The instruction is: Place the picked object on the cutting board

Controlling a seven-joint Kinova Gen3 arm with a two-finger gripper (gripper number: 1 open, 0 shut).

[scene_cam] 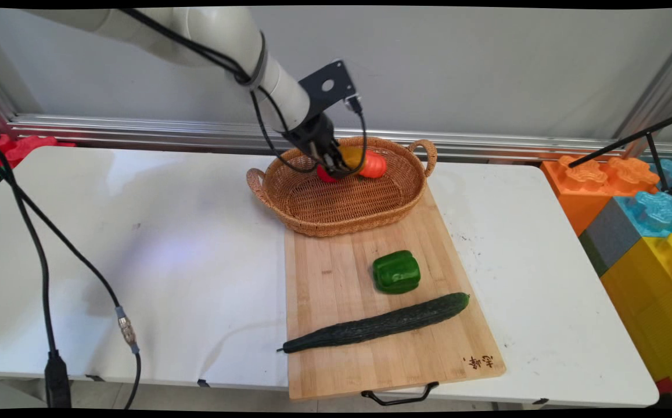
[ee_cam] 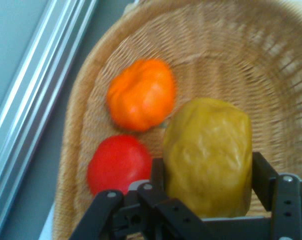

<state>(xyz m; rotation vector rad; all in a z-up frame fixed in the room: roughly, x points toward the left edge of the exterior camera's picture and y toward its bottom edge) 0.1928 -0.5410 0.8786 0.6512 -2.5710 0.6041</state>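
The gripper [scene_cam: 336, 168] is above the basket [scene_cam: 341, 203] at the back of the board [scene_cam: 336, 325]. In the hand view its two fingers [ee_cam: 158, 175] sit one on each side of a yellow pepper [ee_cam: 208, 155], pinching it. I cannot tell if the pepper rests on the bottom of the basket or hangs above it.

Two things lie in the basket, not counting the pepper: an orange one [ee_cam: 141, 94] and a red one [ee_cam: 118, 164]. So there are two things in the basket now, or three if the yellow pepper is counted too.

Two more things are not in it. A green pepper [scene_cam: 396, 271] sits on the board, and a long cucumber [scene_cam: 376, 324] lies near it, closer to the front edge.

In the main view the arm and cables cover most of the yellow pepper and the red thing. The red thing's shape is hard to make out. On the right, big toy blocks [scene_cam: 638, 215] are cut off by the edge.
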